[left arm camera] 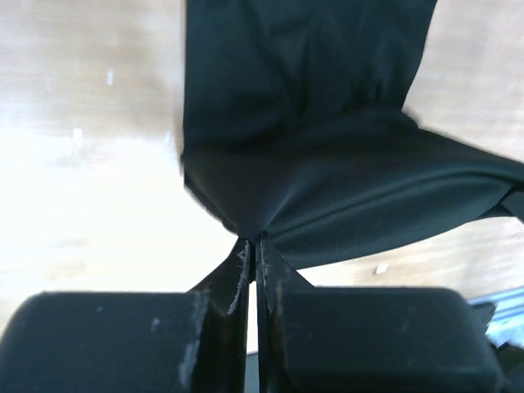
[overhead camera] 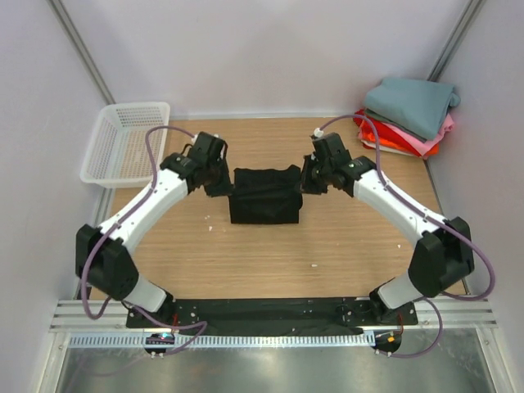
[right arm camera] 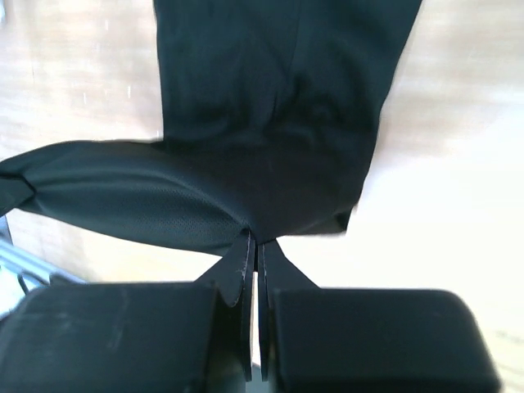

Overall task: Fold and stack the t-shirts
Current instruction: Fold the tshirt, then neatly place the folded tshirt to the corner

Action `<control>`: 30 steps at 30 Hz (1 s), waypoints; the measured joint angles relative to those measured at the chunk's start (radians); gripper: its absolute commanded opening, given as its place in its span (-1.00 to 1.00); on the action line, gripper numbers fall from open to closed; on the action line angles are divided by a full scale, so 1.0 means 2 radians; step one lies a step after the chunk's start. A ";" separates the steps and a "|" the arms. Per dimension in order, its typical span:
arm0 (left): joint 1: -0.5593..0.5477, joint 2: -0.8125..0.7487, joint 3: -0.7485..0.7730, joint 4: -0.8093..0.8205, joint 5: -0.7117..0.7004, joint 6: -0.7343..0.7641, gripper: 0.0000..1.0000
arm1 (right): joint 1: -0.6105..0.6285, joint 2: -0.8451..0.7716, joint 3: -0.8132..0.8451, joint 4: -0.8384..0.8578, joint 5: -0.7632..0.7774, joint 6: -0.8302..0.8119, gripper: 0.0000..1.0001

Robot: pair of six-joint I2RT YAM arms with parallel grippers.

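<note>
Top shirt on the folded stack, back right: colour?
The top shirt is teal-grey; best seen in the top external view.

plain pale walls enclose a light wooden table.

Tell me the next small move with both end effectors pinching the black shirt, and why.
Probably draw both arms together toward the far edge of the table, laying the held edge over the rest of the cloth. The left end effector and right end effector are each shut on an opposite side of the black t-shirt, which sits bunched and only partly folded mid-table, spanning between them.
</note>
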 measured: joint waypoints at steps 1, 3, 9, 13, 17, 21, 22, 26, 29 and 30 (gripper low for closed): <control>0.010 0.022 0.023 -0.004 0.007 0.005 -0.92 | -0.006 0.013 0.014 -0.001 -0.001 -0.003 -0.97; 0.029 0.075 0.086 -0.017 0.025 0.015 -0.74 | -0.027 0.052 0.056 -0.008 -0.008 -0.012 -0.98; 0.100 0.346 0.406 -0.069 0.090 0.042 0.42 | -0.099 0.292 0.349 -0.059 -0.038 -0.039 0.79; 0.145 0.577 0.692 -0.104 0.153 0.027 0.53 | -0.131 0.501 0.647 -0.082 -0.075 -0.060 0.92; 0.176 0.561 0.544 -0.080 0.181 0.003 0.60 | -0.152 0.501 0.574 -0.064 -0.101 -0.062 0.99; 0.184 0.444 0.401 -0.059 0.177 0.005 0.55 | -0.156 0.418 0.382 -0.026 -0.125 -0.062 0.99; 0.181 0.426 0.393 -0.058 0.175 0.010 0.55 | -0.156 0.406 0.358 -0.023 -0.133 -0.063 0.99; 0.163 0.352 0.344 -0.035 0.168 0.029 0.52 | -0.157 0.385 0.302 0.014 -0.156 -0.070 0.99; 0.151 0.315 0.285 -0.016 0.167 0.039 0.49 | -0.157 0.384 0.274 0.038 -0.165 -0.072 0.96; 0.148 0.310 0.268 -0.010 0.166 0.040 0.47 | -0.158 0.385 0.268 0.041 -0.167 -0.072 0.96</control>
